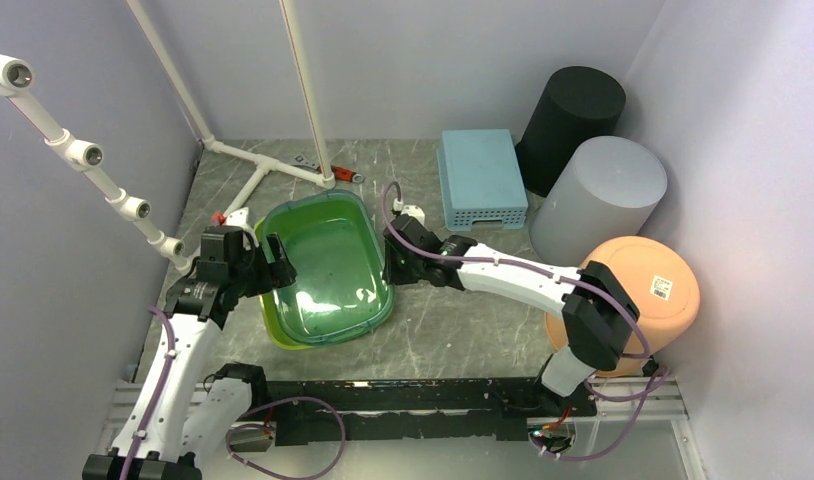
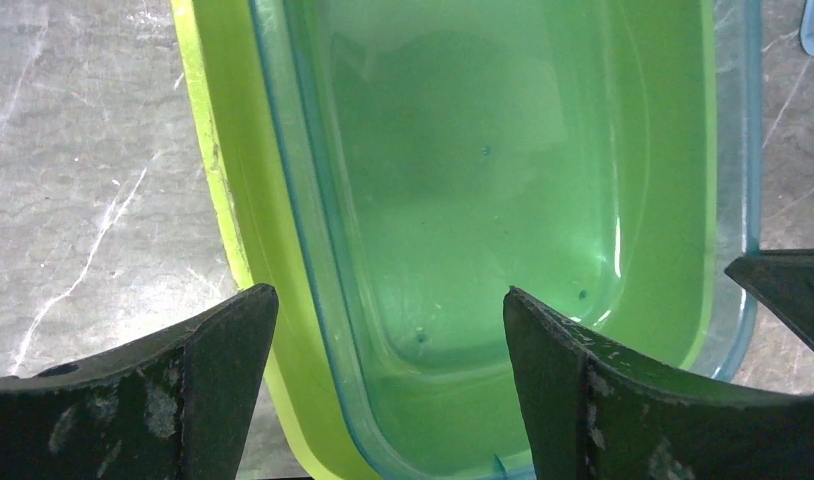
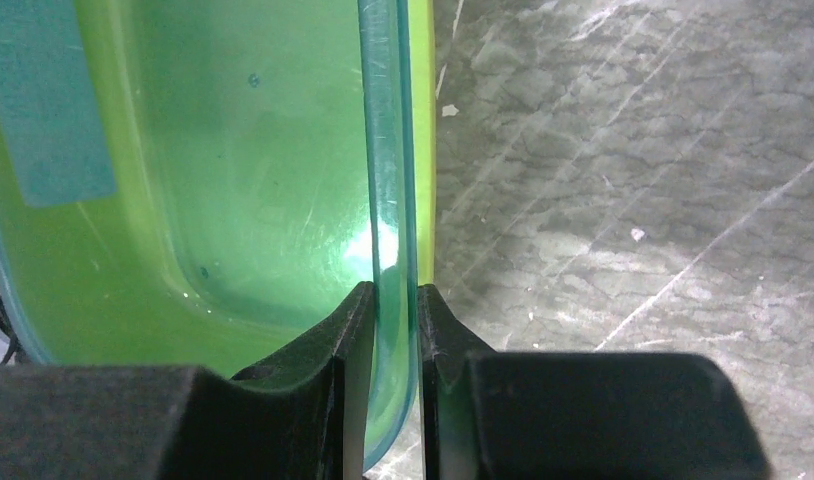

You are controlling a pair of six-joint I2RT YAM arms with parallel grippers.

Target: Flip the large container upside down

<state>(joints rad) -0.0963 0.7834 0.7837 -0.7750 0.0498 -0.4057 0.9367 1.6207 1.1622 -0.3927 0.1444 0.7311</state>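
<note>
on marbled table (image 1: 453, 330), translucent green container (image 1: 328, 265), upright

Pale lilac walls (image 1: 433, 60) enclose a grey marbled tabletop (image 1: 463, 330); white pipe frame (image 1: 303, 80) stands at back left

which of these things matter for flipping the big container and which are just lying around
Job in hand:
green container
right gripper, clamped on its rim
left gripper, open around the opposite rim

Just lying about:
blue basket
black bin
grey bin
peach tub
white pipe frame
</note>
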